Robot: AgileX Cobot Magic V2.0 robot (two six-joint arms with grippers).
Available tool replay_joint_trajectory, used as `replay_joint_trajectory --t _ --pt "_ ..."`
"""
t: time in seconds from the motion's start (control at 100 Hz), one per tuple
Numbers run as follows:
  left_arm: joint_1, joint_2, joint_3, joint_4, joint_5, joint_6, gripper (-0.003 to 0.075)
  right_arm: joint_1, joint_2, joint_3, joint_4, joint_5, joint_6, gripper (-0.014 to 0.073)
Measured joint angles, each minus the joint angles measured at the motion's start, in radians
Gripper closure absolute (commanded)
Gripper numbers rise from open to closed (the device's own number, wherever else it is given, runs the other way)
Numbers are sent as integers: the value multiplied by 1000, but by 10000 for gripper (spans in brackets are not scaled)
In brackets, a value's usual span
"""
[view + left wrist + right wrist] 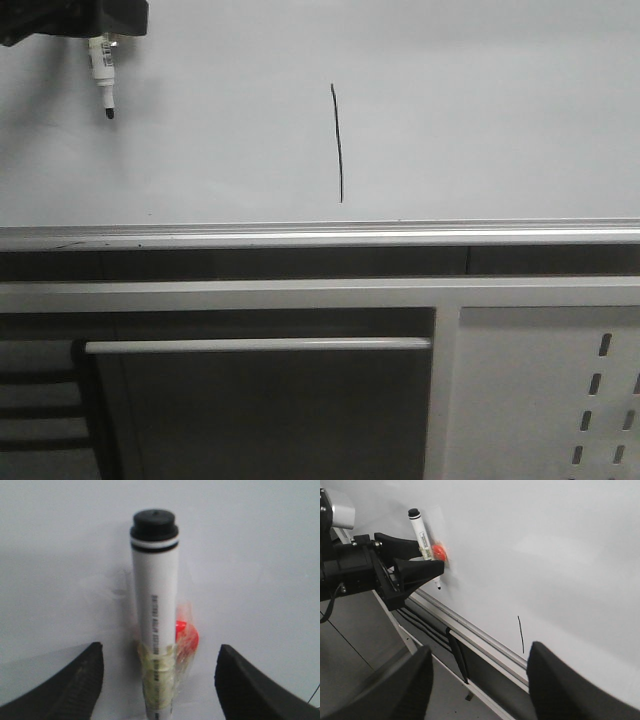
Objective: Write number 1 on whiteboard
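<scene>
The left claw (pixel 412 560), fingers standing apart, is around a taped-on, light, rigid white plastic marker (pixel 155 605) beside the finished thin black number 1 (pixel 338 143); the right claw (pixel 477 680) is gaping empty.

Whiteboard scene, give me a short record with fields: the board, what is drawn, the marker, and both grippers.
board: large pale grey-white whiteboard with a silver rail along its lower edge
mark: the number 1, a thin black, slightly curved vertical stroke, near the board's middle
marker: white-barrelled marker with black tip, upper left in the front view, tip down, well clear of the stroke
left gripper: jaws open, wide of the marker on both sides
right gripper: open, empty
</scene>
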Motion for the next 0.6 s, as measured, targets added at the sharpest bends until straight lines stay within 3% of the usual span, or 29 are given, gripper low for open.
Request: replay_joint_trajectory --t 0.14,0.38,0.51,0.6 --pt "0 -10 0 -4 26 0 213 0 0 0 -2 0 0 217" --pt "12 -150 26 -1 101 27 230 0 -7 0 -15 11 0 232" --pt "12 -287 75 2 136 48 276 0 -30 0 -40 22 0 326" --pt "12 -375 97 2 142 66 395 0 -48 0 -47 24 0 459"
